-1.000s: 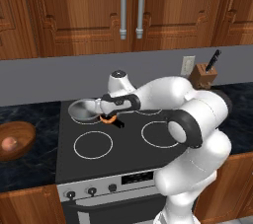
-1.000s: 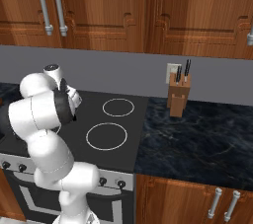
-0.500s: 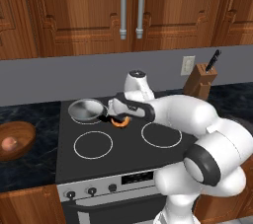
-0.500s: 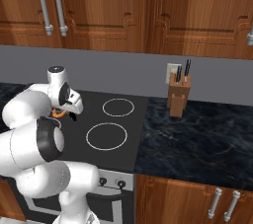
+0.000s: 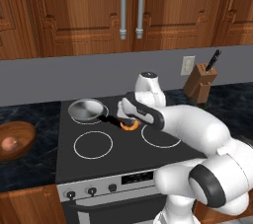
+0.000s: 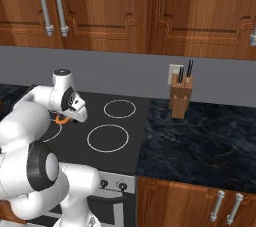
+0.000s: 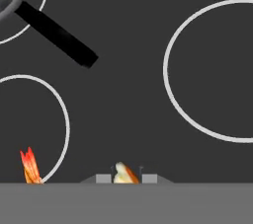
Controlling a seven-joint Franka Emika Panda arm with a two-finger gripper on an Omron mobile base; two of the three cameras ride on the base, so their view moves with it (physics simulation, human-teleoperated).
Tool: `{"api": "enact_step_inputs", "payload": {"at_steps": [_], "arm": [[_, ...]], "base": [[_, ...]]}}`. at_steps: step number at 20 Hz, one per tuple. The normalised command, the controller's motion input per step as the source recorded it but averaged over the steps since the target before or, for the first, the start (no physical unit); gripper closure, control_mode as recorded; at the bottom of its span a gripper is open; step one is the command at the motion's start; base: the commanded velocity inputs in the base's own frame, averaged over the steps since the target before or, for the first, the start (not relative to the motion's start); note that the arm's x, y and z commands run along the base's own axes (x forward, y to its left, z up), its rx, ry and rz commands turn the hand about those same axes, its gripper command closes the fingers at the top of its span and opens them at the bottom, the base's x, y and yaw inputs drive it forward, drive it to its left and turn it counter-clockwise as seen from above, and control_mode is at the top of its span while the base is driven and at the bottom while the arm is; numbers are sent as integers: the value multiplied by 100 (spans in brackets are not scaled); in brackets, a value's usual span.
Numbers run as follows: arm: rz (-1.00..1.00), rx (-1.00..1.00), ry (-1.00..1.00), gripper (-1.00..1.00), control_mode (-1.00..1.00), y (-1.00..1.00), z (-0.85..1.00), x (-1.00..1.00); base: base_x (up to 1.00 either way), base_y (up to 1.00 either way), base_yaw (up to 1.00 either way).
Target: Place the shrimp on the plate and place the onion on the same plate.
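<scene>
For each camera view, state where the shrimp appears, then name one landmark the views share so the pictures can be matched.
Left base view: shrimp mid-frame, under the end effector, right of the pan handle.
Right base view: orange sliver at left, beside the arm.
Hand view: bottom edge, between the fingertips.
Shared landmark: white burner rings.

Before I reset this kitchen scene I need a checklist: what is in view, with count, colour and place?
Shrimp: one, orange, between the gripper's fingers above the stovetop centre.
Frying pan: one, grey with black handle, on the back-left burner.
Wooden bowl: one, brown, on the counter left of the stove.
Onion: one, pinkish-brown, inside the wooden bowl.
Knife block: one, wooden with dark handles, on the counter right of the stove.
Stove: one, black top with four white rings.
Cabinets: brown wood, above the counter.
Gripper: one, dark, shut on the shrimp.
</scene>
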Motion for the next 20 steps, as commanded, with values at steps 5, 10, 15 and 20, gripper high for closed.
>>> {"api": "enact_step_inputs", "payload": {"at_steps": [5,10,15,20], "arm": [[-8,0,26,100,-100,-7,42,0],[-8,0,17,100,-100,-4,18,-19],[0,-2,0,100,-100,-2,1,-41],[11,0,-9,100,-100,-1,1,-42]], "base": [[0,0,0],[0,0,0],[0,0,0],[0,0,0]]}}
